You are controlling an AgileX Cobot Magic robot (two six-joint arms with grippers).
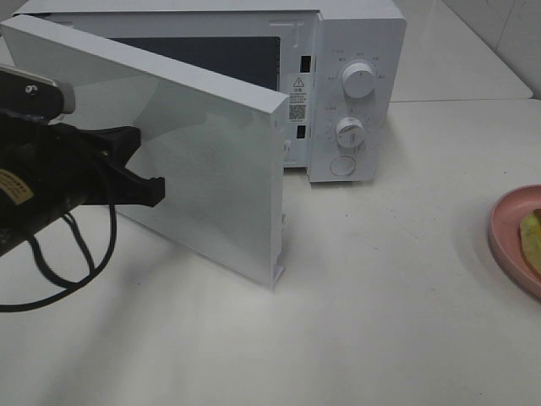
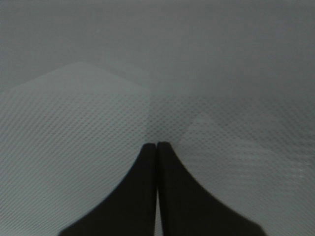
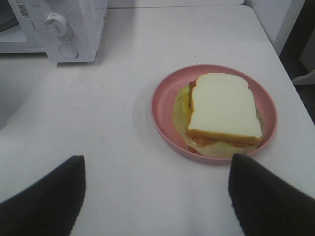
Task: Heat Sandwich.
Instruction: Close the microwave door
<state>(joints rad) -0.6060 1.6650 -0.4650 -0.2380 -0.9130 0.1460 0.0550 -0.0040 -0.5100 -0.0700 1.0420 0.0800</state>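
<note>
Near the left edge of the table (image 1: 380, 321), the left gripper (image 1: 156, 190) reached level toward the microwave door (image 1: 203, 161), its fingers (image 2: 147, 196) pressed shut on nothing, tips right at the door's face. Over the table's right side, the right gripper (image 3: 155, 196) hung with its fingers spread wide apart. Just past it lay the sandwich (image 3: 224, 110) flat on a pink plate (image 3: 162, 105) near the right edge, its rounded top pointing to the far edge. Writing on the microwave (image 1: 355, 76) was too small to read.
</note>
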